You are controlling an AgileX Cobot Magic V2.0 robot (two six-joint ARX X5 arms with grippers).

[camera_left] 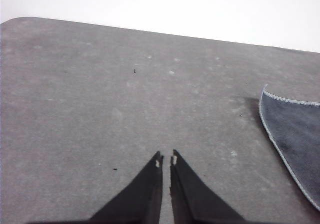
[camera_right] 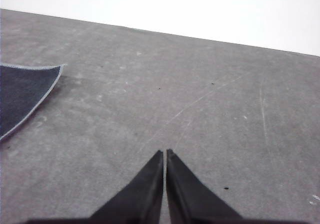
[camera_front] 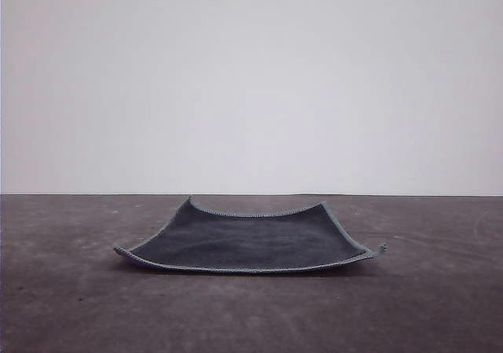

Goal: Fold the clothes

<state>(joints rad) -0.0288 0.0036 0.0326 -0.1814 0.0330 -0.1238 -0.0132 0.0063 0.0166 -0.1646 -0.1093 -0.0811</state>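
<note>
Spread grey-face-up cloth at tabletop centre for folding, corners curling; left pincer at nine o'clock, right pincer at three, both closed, empty.

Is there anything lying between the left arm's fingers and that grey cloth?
Nothing: in the left wrist view, only bare grey table separates the closed left gripper from the cloth.

A dark grey table with a rough, matte surface covers the lower part of the front view. Its top is marked with pale specks and thin light scratches, some toward 3 o'clock. Behind its far edge, at 12 o'clock, stands a plain white wall.
</note>
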